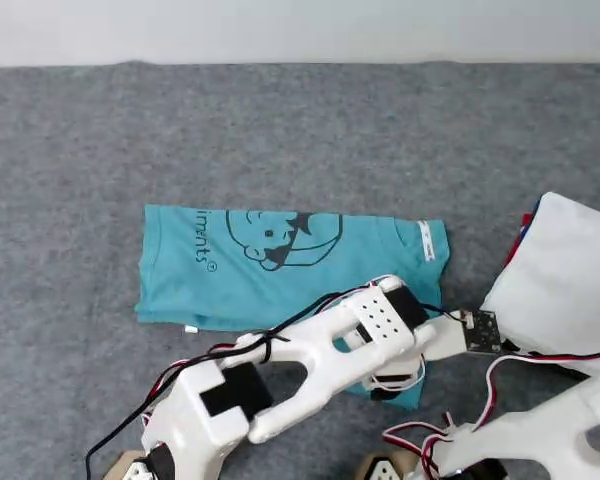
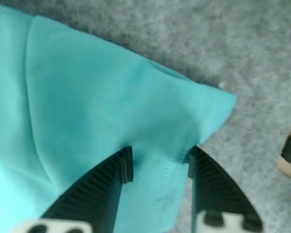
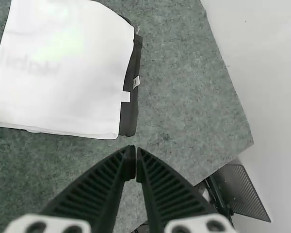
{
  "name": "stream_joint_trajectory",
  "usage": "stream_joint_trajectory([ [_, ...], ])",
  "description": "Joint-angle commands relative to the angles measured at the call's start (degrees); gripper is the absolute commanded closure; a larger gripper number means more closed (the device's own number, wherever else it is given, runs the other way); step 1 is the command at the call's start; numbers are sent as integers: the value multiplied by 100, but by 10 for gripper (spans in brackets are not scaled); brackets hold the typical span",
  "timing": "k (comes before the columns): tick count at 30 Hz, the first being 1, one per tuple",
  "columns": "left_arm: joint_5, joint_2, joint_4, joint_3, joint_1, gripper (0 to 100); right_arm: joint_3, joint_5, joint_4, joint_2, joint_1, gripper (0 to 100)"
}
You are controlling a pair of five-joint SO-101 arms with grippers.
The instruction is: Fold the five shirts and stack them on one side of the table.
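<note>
I see the teal shirt (image 1: 270, 265) lying flat mid-table on the grey mat (image 1: 80, 150). My left gripper (image 2: 160, 158) is at its near right corner, jaws spread astride the hem and not clamped. At the right edge, a white shirt (image 3: 63, 68) tops the stack, and near it my right gripper (image 3: 136, 153) hangs over the mat, pinched closed and empty.

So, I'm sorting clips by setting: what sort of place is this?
Probably a robotics test bench rather than a home: a grey felt tabletop, a white robot arm leaning over a teal shirt, and a folded stack at the side.
</note>
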Motion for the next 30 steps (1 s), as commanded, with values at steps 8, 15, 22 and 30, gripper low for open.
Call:
stream_joint_trajectory([
  [8,79,642,316,-804,9,878,-246,53,224,-119,57,990],
  [15,70,1231,993,-1648,26,994,-246,53,224,-119,57,990],
  [22,44,721,1415,-1965,-149,994,-246,35,224,-119,57,990],
  [30,-246,888,826,-1974,-1037,993,-246,26,224,-119,57,990],
])
